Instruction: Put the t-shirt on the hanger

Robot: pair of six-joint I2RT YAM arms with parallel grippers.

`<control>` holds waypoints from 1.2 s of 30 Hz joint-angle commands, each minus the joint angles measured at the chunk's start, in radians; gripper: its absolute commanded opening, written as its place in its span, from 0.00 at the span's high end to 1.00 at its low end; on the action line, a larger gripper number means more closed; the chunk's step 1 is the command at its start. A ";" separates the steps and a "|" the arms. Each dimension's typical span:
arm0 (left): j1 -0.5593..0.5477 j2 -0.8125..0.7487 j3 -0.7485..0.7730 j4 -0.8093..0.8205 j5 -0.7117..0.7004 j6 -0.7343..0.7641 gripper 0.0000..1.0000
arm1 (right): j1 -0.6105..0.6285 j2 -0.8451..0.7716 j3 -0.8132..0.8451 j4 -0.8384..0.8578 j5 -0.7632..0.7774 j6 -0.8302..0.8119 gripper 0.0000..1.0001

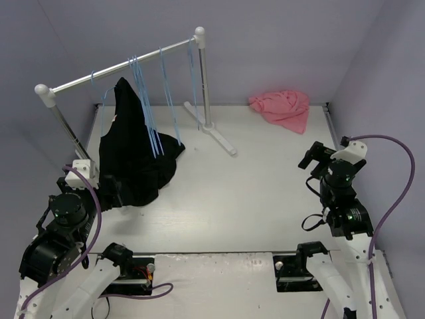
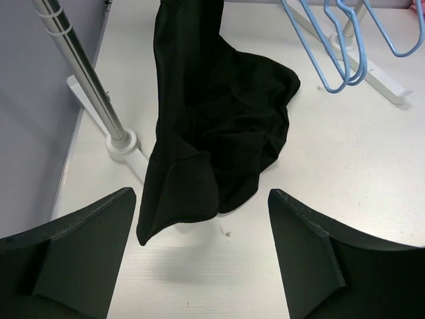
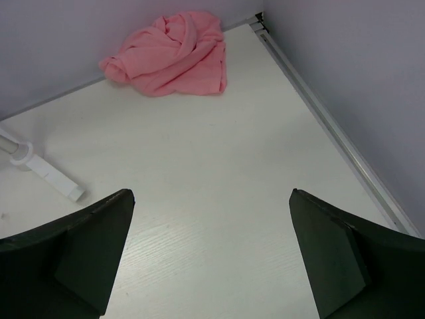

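**Top external view.** The soft salmon-pink cloth lay crumpled in a heap at the far right of the smooth white table (image 1: 252,193), well apart from the rack. By the black t-shirt's placement, the task appeared well under way. Several thin light-blue wire hangers (image 1: 166,86), triangular with hooks, hung from the white-capped metal rail (image 1: 119,68) at far left. A limp black t-shirt hung among them, apparently on one such hanger, its hem pooling on the table. The left end effector (image 1: 109,188) sat just beside that hem. The right end effector (image 1: 313,157) faced the pink cloth from the near right.

**Left wrist view.** The left end effector (image 2: 199,199) stood wide and empty, its matte dark fingers (image 2: 80,246) flanking the garment's lowest fold without touching it. At upper right, the rounded lower bends of the bare hangers (image 2: 339,60) showed as smooth, slender wire. They were probably spare ones.

**Right wrist view.** The right end effector (image 3: 209,196) was likewise spread wide, holding nothing. The pink cloth (image 3: 172,53) lay ahead in the far corner against the wall, twisted into soft matte folds. It was apparently not part of the task.
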 commanded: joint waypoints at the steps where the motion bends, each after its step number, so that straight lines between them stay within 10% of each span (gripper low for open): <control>1: 0.002 0.020 0.025 0.040 0.012 -0.033 0.23 | -0.001 0.084 0.018 0.107 0.028 0.026 0.00; 8: 0.002 0.101 0.066 0.018 0.074 -0.047 0.23 | -0.001 0.365 0.055 0.375 0.013 0.073 0.00; 24: 0.002 0.254 0.129 0.015 0.183 -0.162 0.23 | -0.044 1.501 0.845 0.386 -0.222 -0.213 0.00; 36: 0.002 0.273 0.127 0.010 0.214 -0.220 0.23 | -0.064 1.796 1.097 0.385 -0.196 -0.262 0.00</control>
